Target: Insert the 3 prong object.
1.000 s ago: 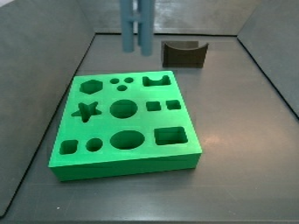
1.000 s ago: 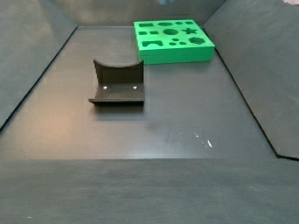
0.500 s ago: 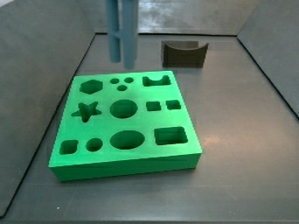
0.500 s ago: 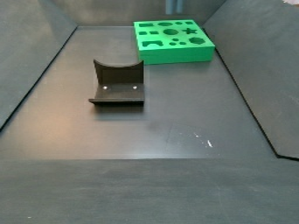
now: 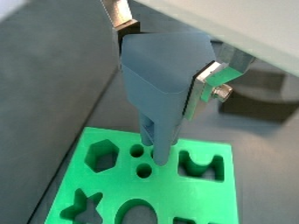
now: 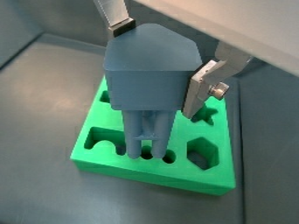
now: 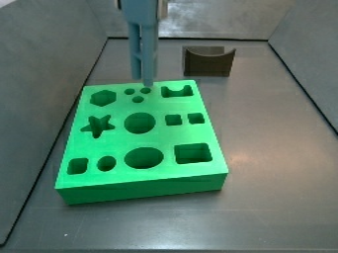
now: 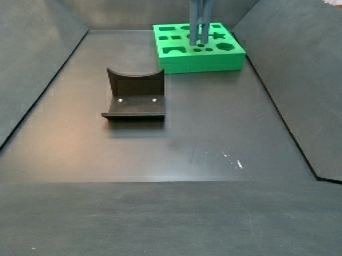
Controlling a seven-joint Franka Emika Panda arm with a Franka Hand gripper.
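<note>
Gripper: the gripper (image 5: 163, 61) is above the back part of the green block, seen in both wrist views (image 6: 158, 66). Its silver plate fingers (image 5: 212, 79) are pressed on the two sides of the 3 prong object, so it is clamped on this piece.

3 prong object: the 3 prong object (image 7: 141, 40) is a blue-grey piece with a wide head, held upright. In a side view its lower end is just over the three small round holes (image 7: 137, 94) near the far edge of the block. In a wrist view the prongs (image 6: 145, 140) point down at these holes. Whether the tips are already inside the holes or only touch the surface, I cannot tell. From the far side view, the piece (image 8: 199, 20) shows as two prongs side by side above the block.

Green block: the bright green block (image 7: 211, 180) lies flat on the dark floor (image 8: 174, 150). It has many shaped holes: a hexagon (image 7: 105, 98), a star (image 7: 95, 126), round ones and square ones.

Brown block: the dark brown block (image 7: 209, 60) with a curved notch stands behind the green block, well apart from it. In a side view it (image 8: 134, 96) is nearer to the camera.
</note>
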